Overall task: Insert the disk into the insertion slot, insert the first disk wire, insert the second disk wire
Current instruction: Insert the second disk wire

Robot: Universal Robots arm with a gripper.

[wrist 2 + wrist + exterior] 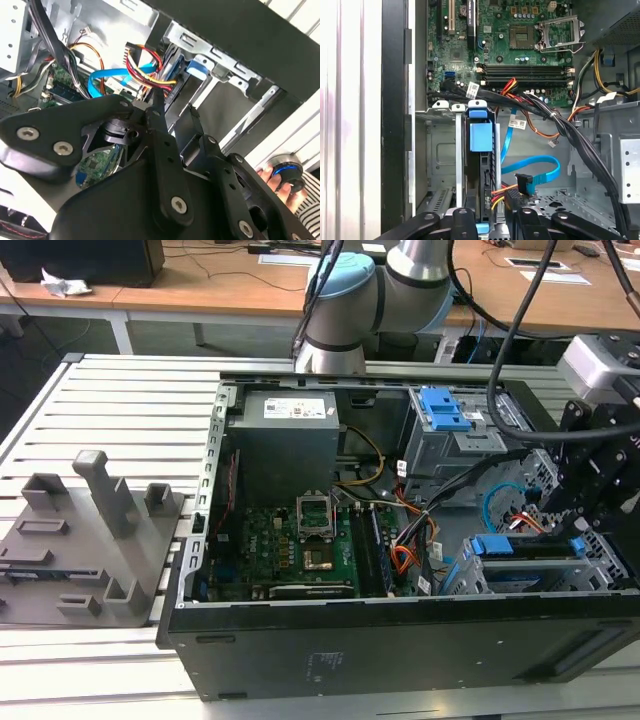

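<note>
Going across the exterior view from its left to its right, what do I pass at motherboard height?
grey fixture plate → motherboard → orange cable bundle → disk

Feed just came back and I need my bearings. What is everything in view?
computer case: one, black, on the slatted table
disk: one, blue carrier, in the insertion slot
flat cable: one, blue, beside the disk
wire bundle: one, red-yellow-black, beside the disk
motherboard: one, green, inside the case
taller cage: one, grey, blue latch, inside the case
fixture: one, grey, table, the exterior view's left
hand: one, at a blue-ringed knob
arm: one, grey and light blue, behind the case
gripper: one, black, by the disk
</note>
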